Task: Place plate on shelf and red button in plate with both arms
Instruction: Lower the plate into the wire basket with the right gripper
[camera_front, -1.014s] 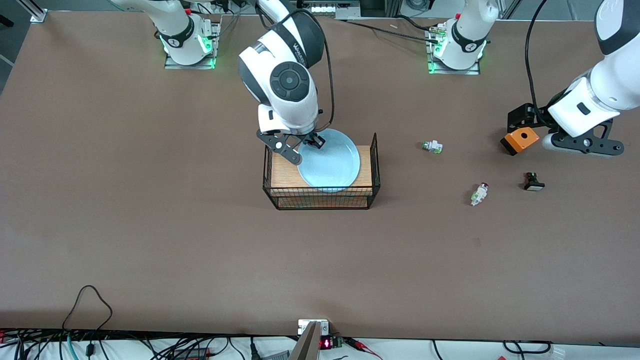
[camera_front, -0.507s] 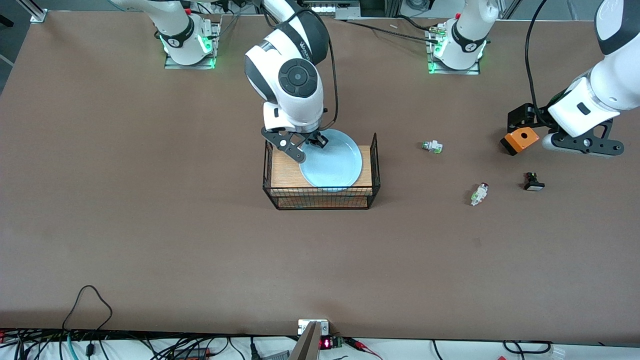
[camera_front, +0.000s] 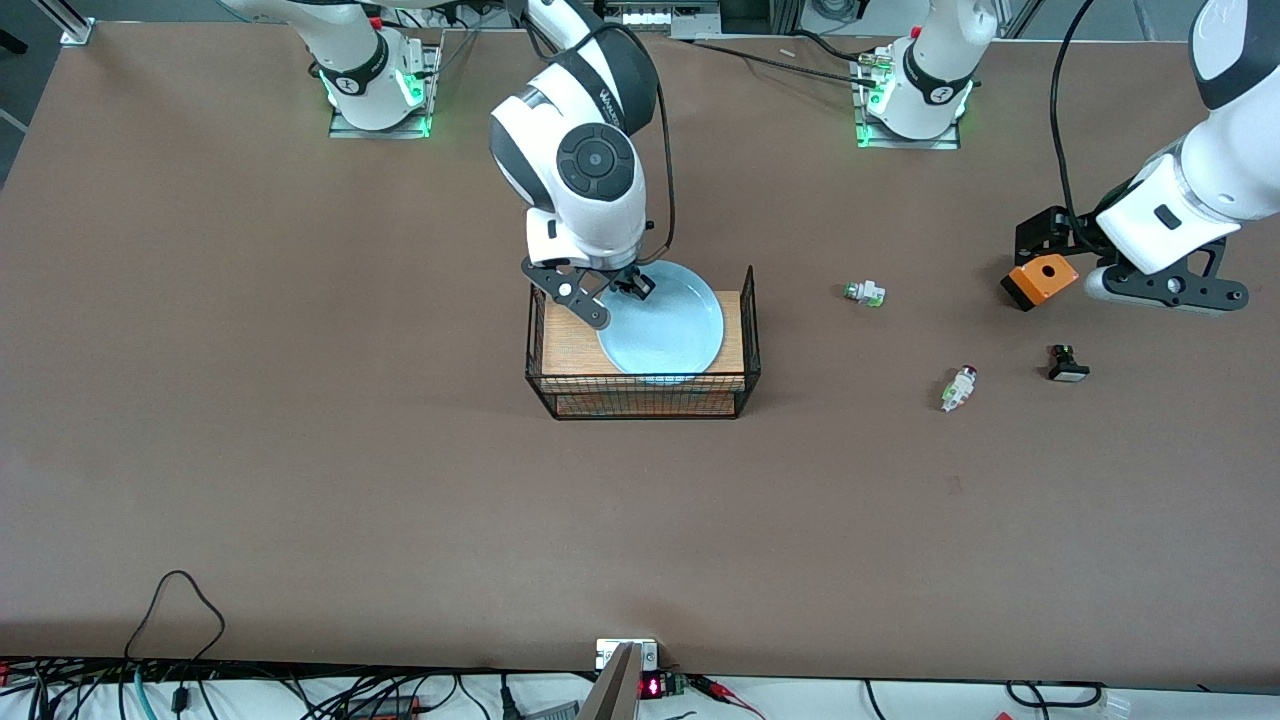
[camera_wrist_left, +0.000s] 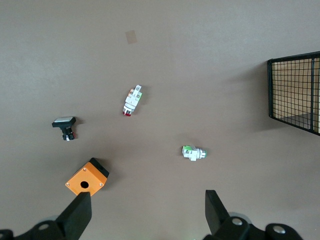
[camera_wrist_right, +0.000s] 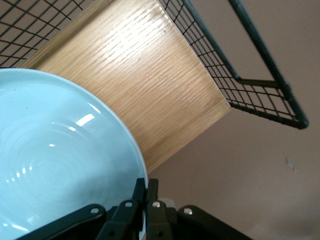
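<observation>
The plate (camera_front: 662, 326) was gripped at its rim by the right gripper (camera_front: 630, 285) over the wire rack (camera_front: 745, 330). The left gripper (camera_wrist_left: 147, 212), fingers apart, was held above the orange box (camera_front: 1040, 281), with the red button (camera_front: 958, 387) left on the desk.

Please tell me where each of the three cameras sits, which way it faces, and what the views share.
Front view: high across the table, facing both arms; right gripper grips the plate over the wire rack.
Left wrist view: looks down past open left gripper fingers at the red button.
Right wrist view: beside shut fingers on the plate's rim.
Shared: plate, rack; the button in the front and left wrist views.
</observation>
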